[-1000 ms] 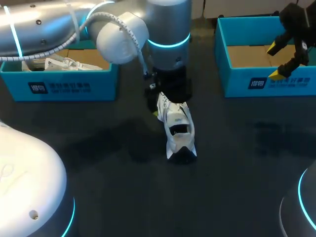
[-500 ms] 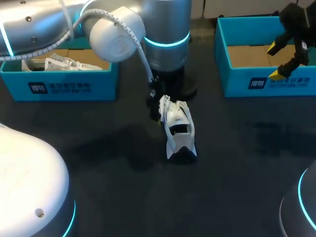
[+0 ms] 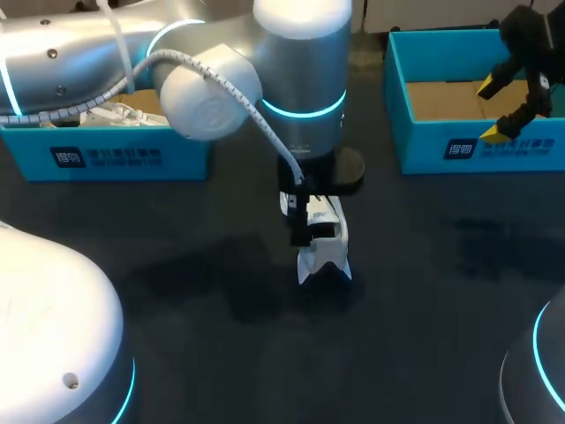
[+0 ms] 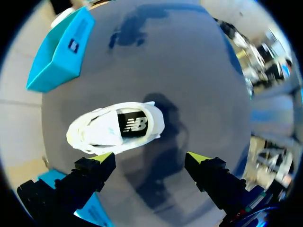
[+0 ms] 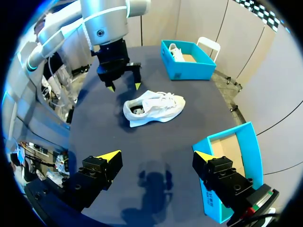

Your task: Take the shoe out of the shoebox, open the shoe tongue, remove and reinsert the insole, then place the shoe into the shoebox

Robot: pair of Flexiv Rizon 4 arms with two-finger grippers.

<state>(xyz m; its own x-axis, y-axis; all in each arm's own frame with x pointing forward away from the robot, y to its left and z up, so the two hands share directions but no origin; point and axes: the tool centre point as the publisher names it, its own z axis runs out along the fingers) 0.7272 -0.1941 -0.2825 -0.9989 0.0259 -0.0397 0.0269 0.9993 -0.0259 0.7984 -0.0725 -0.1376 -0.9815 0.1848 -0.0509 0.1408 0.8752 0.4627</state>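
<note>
Over the last second the left arm swung forward from behind the shoe [image 3: 325,254] until its wrist covered the far half of it in the head view, while the shoe itself and the right arm kept their places. The shoe lay out on the dark table [image 3: 221,344] between the left shoebox [image 3: 106,157] and the right shoebox [image 3: 459,148], well apart from both, its opening turned up and the insole showing inside. The main risk from here was the shoe shifting rather than yielding. Nothing pinned it, so a tug on the tongue or insole would probably drag or tip the whole shoe across the smooth top. In the left wrist view the shoe also sat off to one side of the span, nearer one finger [image 4: 94,168] than the other. A straight descent could therefore land that tip on the collar and crush or roll it instead of entering the opening. The left gripper [image 4: 149,158] was spread wide with nothing between its tips, and the right wrist view showed it hovering just above the shoe, apparently without contact. The right gripper [image 3: 494,110] hung equally wide and empty above the near wall of the right shoebox, too far off to steady anything.
</note>
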